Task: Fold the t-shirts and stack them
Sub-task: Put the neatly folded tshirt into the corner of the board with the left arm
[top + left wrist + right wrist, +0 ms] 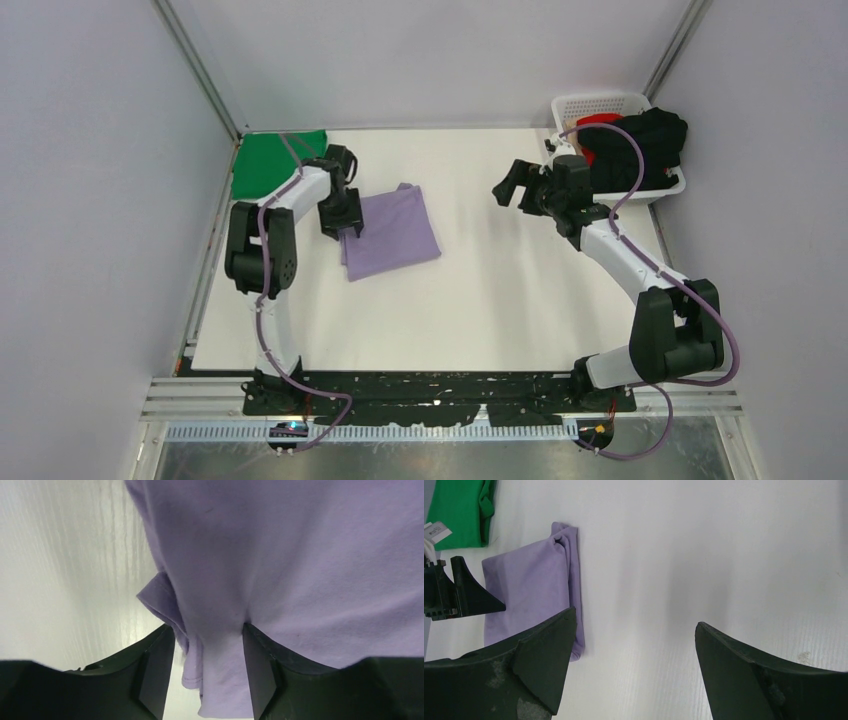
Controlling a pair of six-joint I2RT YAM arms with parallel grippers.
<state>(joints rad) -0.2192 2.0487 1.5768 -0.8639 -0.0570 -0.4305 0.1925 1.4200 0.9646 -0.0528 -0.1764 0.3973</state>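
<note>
1. Left gripper (207, 632): in my wrist view the jaws stand parted, with the lavender t-shirt (280, 555) edge loose between them.
2. Right gripper (635, 621): spread wide, holding nothing, over the table (724, 540).
3. Lavender shirt: folded, left of centre; green t-shirt (268, 162) in the far-left corner.
4. Only my overhead view shows the black t-shirt (655, 138) in the basket (600, 102).

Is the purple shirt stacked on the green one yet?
No, the lavender t-shirt lies folded by itself, with bare white surface between it and the green t-shirt in the far left corner.
</note>
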